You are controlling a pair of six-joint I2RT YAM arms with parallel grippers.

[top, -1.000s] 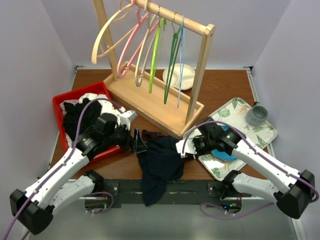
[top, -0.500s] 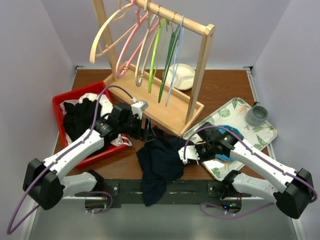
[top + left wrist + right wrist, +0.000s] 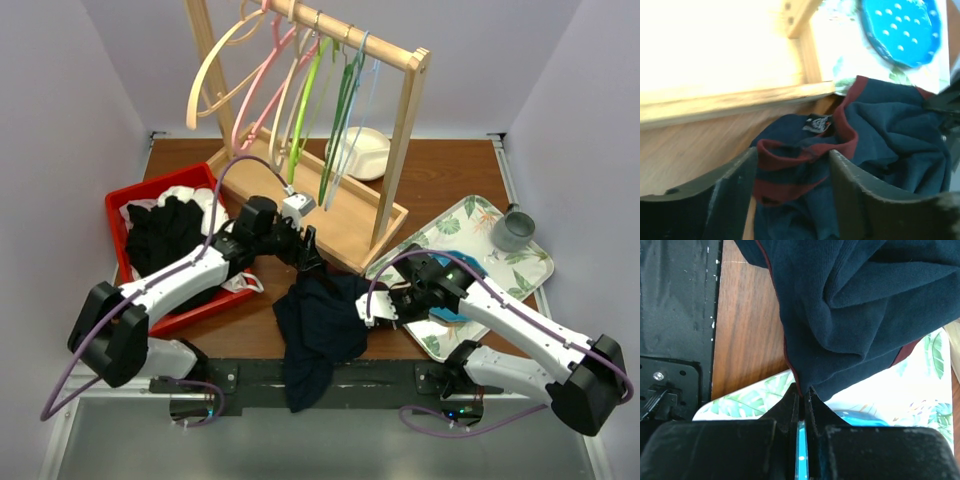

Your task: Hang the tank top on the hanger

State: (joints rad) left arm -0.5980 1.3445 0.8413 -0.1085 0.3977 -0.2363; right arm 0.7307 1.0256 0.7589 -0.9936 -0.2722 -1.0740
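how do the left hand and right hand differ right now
The left hand is open, astride the tank top's red neck trim; the right hand is shut on the garment's edge. The left hand sits by the base of the wooden rack; the right hand is at the edge of the leaf-print tray. Both are at the same tank top.

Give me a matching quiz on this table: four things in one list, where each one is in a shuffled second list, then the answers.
1 tank top
2 white bowl
3 black clothing
4 blue disc

A in the red bin
B on the leaf-print tray
C behind the wooden rack
D pinched by the right end effector

Pairs: 1-D, 2-C, 3-A, 4-B
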